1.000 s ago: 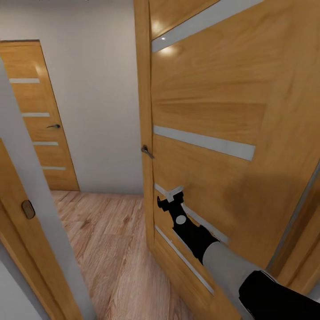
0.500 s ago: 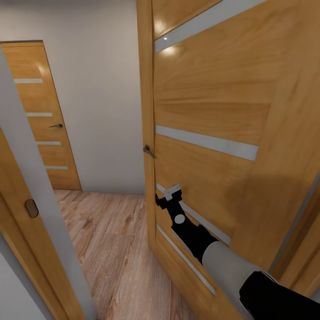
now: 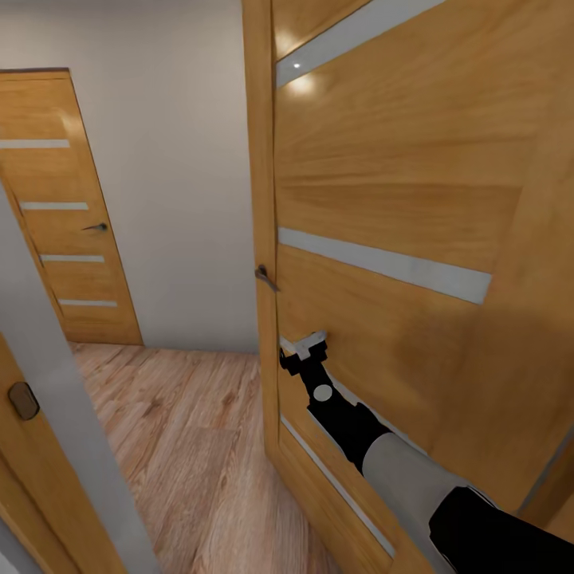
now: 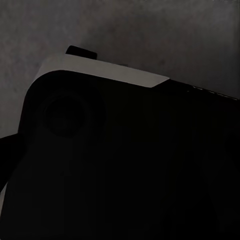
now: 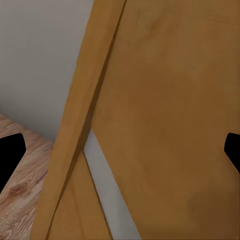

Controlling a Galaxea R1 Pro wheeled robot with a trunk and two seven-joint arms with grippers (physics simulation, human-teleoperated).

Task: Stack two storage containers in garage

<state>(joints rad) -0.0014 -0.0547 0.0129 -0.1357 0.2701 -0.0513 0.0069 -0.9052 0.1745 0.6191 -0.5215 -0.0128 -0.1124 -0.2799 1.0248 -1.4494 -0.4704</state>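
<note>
**Right claw against an open door in a hallway; no containers in sight**

We find the robot in a doorway, facing a large honey-brown open door [image 3: 383, 199] whose edge stands upright through the middle of the head view. We count four pale horizontal inlay strips fully or partly visible on its face, and one dark lever handle [image 3: 265, 277] on its edge, at about 9 o'clock from the door's centre.

The right claw [image 3: 305, 348] is held up at the door's lower face, just beside the third strip; whether it touches the wood we cannot tell. In the right wrist view its two dark fingertips [image 5: 10, 155] sit at opposite edges of the picture, wide apart, with nothing between them but the door's edge and face.

The left wrist view is very dark: we make out a black body with a pale curved band [image 4: 100, 72] over a grey speckled surface. The left claw's state we cannot tell.

At 10 o'clock stands a second door [image 3: 60, 207], closed, with four pale strips and its own handle, cut off at the picture's left. A white-grey wall [image 3: 175, 175] lies between the two doors. The wood-plank floor [image 3: 183, 446] runs from 6 to 8 o'clock. A door frame [image 3: 60, 414] crosses the lower left, partly out of the picture.
</note>
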